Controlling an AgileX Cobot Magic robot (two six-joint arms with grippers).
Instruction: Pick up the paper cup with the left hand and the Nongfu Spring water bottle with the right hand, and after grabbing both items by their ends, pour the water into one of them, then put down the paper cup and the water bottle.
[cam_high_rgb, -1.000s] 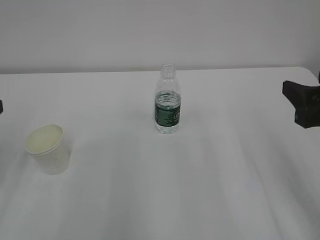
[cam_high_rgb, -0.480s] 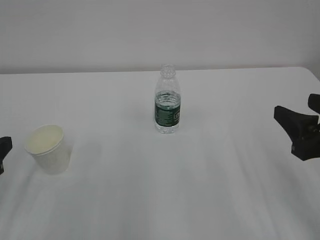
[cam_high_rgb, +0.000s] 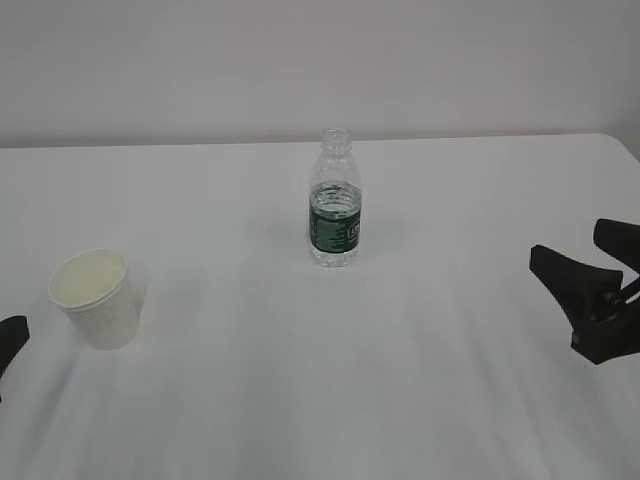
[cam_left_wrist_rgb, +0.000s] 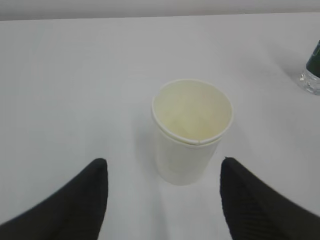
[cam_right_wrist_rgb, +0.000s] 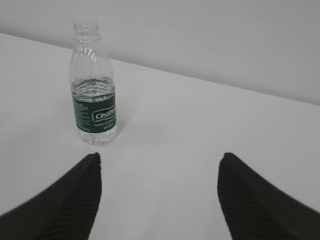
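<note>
Approach stage: both end effectors, left and right, gape empty; the light, crushable paper cup stands front-left on the tabletop, the slippery, part-filled water bottle centrally, best gripped low.

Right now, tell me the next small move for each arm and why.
Probably ease both arms forward. The left tool stands open with the paper cup ahead, beyond its fingertips and untouched. The right tool is also open, and the water bottle stands farther off and left of its centre, so that arm should likely shift left too.
</note>
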